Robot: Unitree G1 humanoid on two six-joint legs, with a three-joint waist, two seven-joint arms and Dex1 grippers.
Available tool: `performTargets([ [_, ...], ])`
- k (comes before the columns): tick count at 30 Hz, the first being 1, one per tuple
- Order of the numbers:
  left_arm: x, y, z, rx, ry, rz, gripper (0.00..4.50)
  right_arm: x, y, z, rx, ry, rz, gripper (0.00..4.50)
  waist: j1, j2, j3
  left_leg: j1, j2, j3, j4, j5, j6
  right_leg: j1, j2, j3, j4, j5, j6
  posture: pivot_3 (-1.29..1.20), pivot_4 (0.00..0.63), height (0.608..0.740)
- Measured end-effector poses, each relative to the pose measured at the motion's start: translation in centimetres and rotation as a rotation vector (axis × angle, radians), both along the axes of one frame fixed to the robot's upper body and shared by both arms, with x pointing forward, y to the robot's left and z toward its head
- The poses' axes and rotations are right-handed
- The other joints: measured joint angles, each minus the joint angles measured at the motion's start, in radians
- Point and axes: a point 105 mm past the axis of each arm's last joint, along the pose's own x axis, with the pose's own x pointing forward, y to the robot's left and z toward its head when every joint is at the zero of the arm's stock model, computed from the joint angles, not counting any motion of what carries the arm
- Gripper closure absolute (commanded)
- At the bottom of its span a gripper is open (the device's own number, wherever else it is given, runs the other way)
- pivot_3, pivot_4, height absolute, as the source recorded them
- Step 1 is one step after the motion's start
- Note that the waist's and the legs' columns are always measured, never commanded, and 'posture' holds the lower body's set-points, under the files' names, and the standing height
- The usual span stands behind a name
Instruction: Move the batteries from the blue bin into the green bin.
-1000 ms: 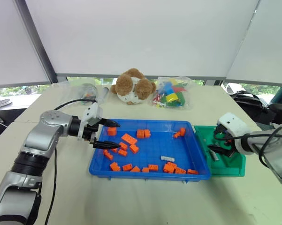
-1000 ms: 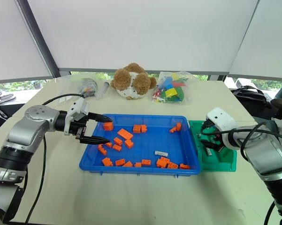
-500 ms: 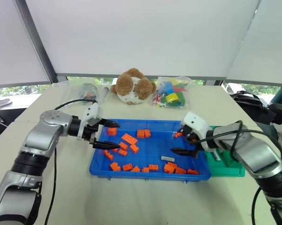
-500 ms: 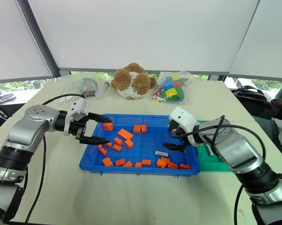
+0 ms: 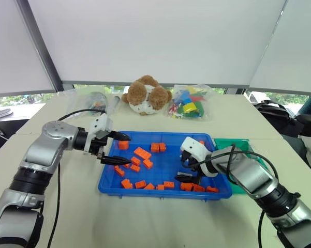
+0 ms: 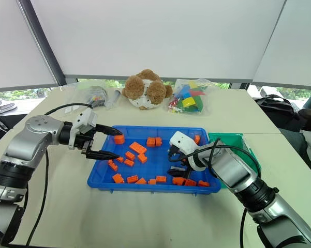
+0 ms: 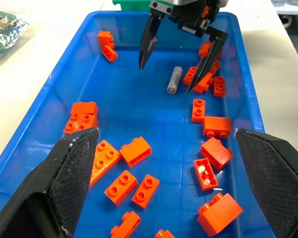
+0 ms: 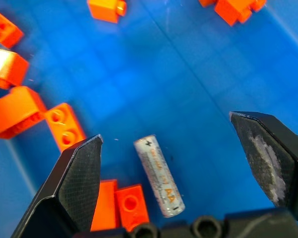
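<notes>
Between the spread fingers of the right gripper [image 7: 181, 74] lies one battery [image 7: 174, 80], flat on the floor of the blue bin [image 7: 49, 96], and nothing is held yet. The left wrist view shows the two black fingers hanging apart over it, one to each side, tips still clear of the floor as far as I can judge. The battery's long axis runs roughly across the line between the fingertips, which is the way it should be (a pinch across the round body, not end to end).

To do this step well, I would bring the fingers straight down until the tips sit low beside the cylinder, then close slowly; a round, smooth cell will likely roll or squirt out if one finger arrives first. The orange bricks [image 7: 207, 79] crowd one side of the battery, just beside it, and the finger on that side stands very near them, so it may catch a brick or trap one along with the cell. Shifting the gripper slightly toward the bare blue side before closing looks wise.

The left gripper [image 5: 117, 149] hangs open over the far end of the bin above other bricks, well apart from the work. The green bin [image 5: 233, 144] sits against the blue bin's right end, partly behind the right arm, a short carry once the grip holds.
</notes>
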Motion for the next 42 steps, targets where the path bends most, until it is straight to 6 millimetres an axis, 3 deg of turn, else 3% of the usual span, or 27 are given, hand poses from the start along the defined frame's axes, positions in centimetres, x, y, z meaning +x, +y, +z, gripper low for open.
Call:
performTargets([
  [6,0.0,-0.1,0.0,0.0,-0.004,0.003,0.0,0.1,-0.3,-0.6,-0.014,0.023,0.006,0.04,-0.001,0.0,0.0,0.0,0.0,0.0,0.0,0.0,0.0,0.0,0.0,0.0,0.0,0.0,0.0,0.0,0.15,0.733],
  [7,0.0,0.0,0.0,0.0,-0.004,0.004,0.0,0.2,-0.4,-0.8,-0.018,0.026,0.004,0.27,-0.001,0.0,0.0,0.0,0.0,0.0,0.0,0.0,0.0,0.0,0.0,0.0,0.0,0.0,0.0,0.0,0.15,0.733],
  [10,0.0,0.0,0.0,-0.001,-0.005,0.006,0.0,0.4,-0.9,-1.3,-0.034,0.041,-0.017,1.34,-0.001,0.0,0.0,0.0,0.0,0.0,0.0,0.0,0.0,0.0,0.0,0.0,0.0,0.0,0.0,0.0,0.15,0.733],
  [16,0.0,0.0,0.0,-0.002,-0.006,0.008,0.0,0.7,-1.2,-1.4,-0.041,0.042,-0.03,4.41,-0.001,0.0,0.0,0.0,0.0,0.0,0.0,0.0,0.0,0.0,0.0,0.0,0.0,0.0,0.0,0.0,0.15,0.733],
  [17,0.0,0.0,0.0,-0.002,-0.006,0.008,0.0,0.8,-1.3,-1.4,-0.045,0.038,-0.033,4.46,-0.001,0.0,0.0,0.0,0.0,0.0,0.0,0.0,0.0,0.0,0.0,0.0,0.0,0.0,0.0,0.0,0.15,0.733],
  [20,0.1,0.0,0.0,-0.002,-0.006,0.009,0.0,0.9,-1.3,-1.2,-0.041,0.035,-0.039,4.46,-0.001,0.0,0.0,0.0,0.0,0.0,0.0,0.0,0.0,0.0,0.0,0.0,0.0,0.0,0.0,0.0,0.15,0.733],
  [22,0.1,0.0,0.0,-0.003,-0.007,0.012,0.0,1.3,-1.5,0.0,-0.008,0.003,-0.062,4.46,-0.001,0.0,0.0,0.0,0.0,0.0,0.0,0.0,0.0,0.0,0.0,0.0,0.0,0.0,0.0,0.0,0.15,0.733],
  [25,0.1,-0.1,0.0,-0.004,-0.011,0.01,0.0,2.6,-2.5,4.9,0.043,-0.159,-0.119,4.46,-0.001,0.0,0.0,0.0,0.0,0.0,0.0,0.0,0.0,0.0,0.0,0.0,0.0,0.0,0.0,0.0,0.15,0.733],
  [27,0.0,-0.2,0.0,-0.002,-0.012,0.009,0.0,2.8,-5.1,8.9,0.041,-0.286,-0.193,4.46,0.006,0.0,0.0,0.0,0.0,0.0,0.0,0.0,0.0,0.0,0.0,-0.001,0.0,0.0,0.0,0.0,0.15,0.733],
  [29,-0.1,0.0,-0.2,-0.002,-0.005,0.013,0.0,2.4,-7.9,10.9,0.0,-0.355,-0.264,4.46,0.011,0.0,0.0,0.0,0.0,0.0,-0.001,0.0,0.001,0.0,-0.001,-0.001,-0.001,0.0,0.0,0.0,0.15,0.733],
  [32,0.0,0.0,-0.3,-0.004,0.007,0.018,0.0,1.5,-11.5,10.4,-0.093,-0.338,-0.335,4.46,0.011,0.0,0.0,0.0,0.0,0.0,0.0,0.0,0.001,0.0,-0.001,0.0,-0.001,0.0,0.0,0.0,0.15,0.733],
  [37,-0.1,-0.1,-0.3,-0.014,0.016,0.015,0.0,-0.1,-14.9,7.7,-0.188,-0.248,-0.39,4.46,-0.002,0.0,0.0,0.0,0.0,0.0,0.0,0.0,0.001,0.0,0.0,0.0,-0.001,0.0,0.0,0.0,0.15,0.733],
  [42,-0.2,-0.2,-0.3,-0.028,0.039,0.009,0.0,-1.3,-16.2,6.8,-0.182,-0.204,-0.411,2.14,-0.005,0.0,0.0,0.001,0.0,0.0,0.0,0.0,0.001,0.0,0.0,0.0,0.0,0.0,0.0,0.0,0.15,0.733],
])
